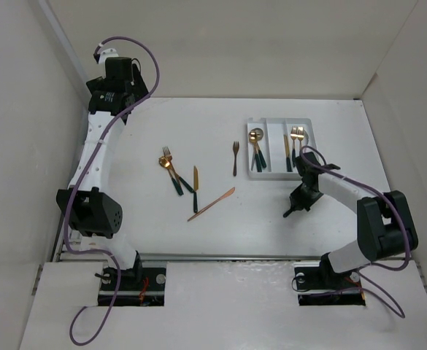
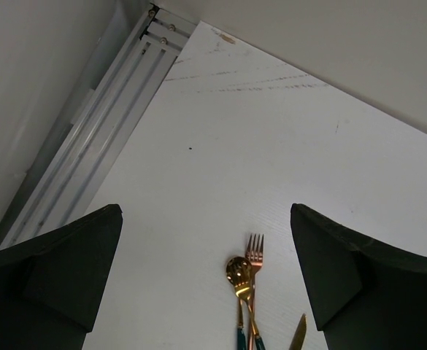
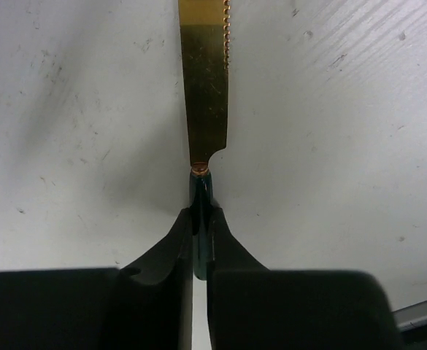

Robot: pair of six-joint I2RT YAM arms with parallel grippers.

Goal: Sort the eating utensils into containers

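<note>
right hand (image 3: 201,219) clamped on the dark green handle of a gold knife (image 3: 204,87), toward the right edge of the tabletop (image 1: 198,131), just beside the white tray (image 1: 309,124), left hand (image 2: 204,240) wide open over the far left corner

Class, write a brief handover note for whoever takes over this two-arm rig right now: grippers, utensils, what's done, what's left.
Left gripper: open, empty, raised near the far left corner of the table.
Right gripper: shut on the green handle of a gold knife, beside the white tray.
Done: tray holds spoons in its left compartment, one knife in the middle, forks in the right.
Left: place the held knife, then the crossed fork and spoon, green-handled knife, copper knife and lone fork lying on the table.
</note>
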